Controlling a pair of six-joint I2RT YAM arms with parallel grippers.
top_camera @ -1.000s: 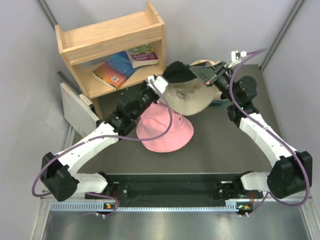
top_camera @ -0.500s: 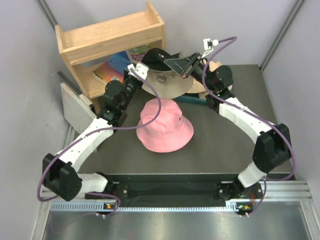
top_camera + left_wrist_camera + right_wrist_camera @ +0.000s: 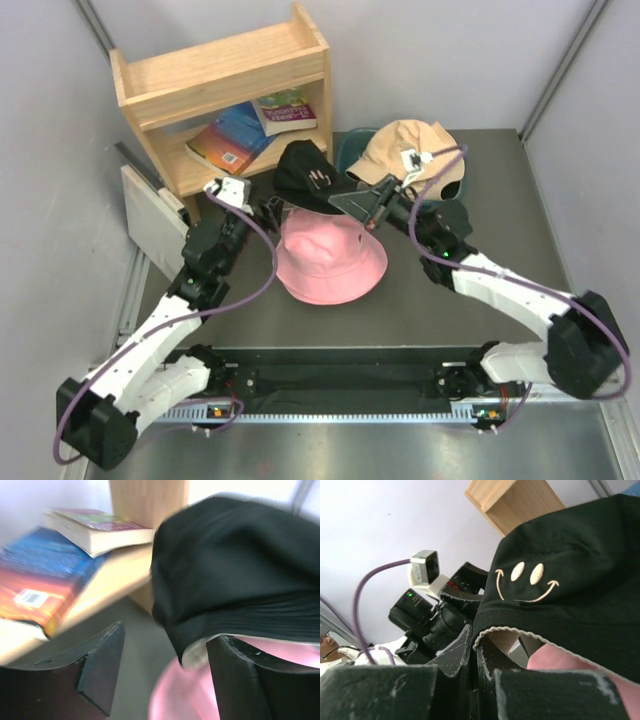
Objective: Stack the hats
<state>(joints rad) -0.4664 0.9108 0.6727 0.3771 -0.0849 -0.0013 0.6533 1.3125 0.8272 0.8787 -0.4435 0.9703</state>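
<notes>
A black hat (image 3: 303, 173) with a stitched smiley (image 3: 526, 582) hangs tilted over the far edge of the pink hat (image 3: 330, 262). My right gripper (image 3: 352, 199) is shut on its brim (image 3: 476, 642). My left gripper (image 3: 269, 211) stands open at the black hat's left side; in the left wrist view the brim (image 3: 200, 645) lies just against the right finger (image 3: 240, 680), unheld. The pink hat (image 3: 182, 697) shows below the open jaws. A tan hat (image 3: 405, 153) lies at the back right.
A wooden bookshelf (image 3: 225, 85) with books (image 3: 235, 135) stands at the back left, close to the left arm. A white panel (image 3: 150, 215) leans at the left edge. A teal tub (image 3: 345, 152) peeks out under the tan hat.
Both arms carried the black hat from the back toward the pink hat and lowered it. The left gripper opened and let go of the brim.
</notes>
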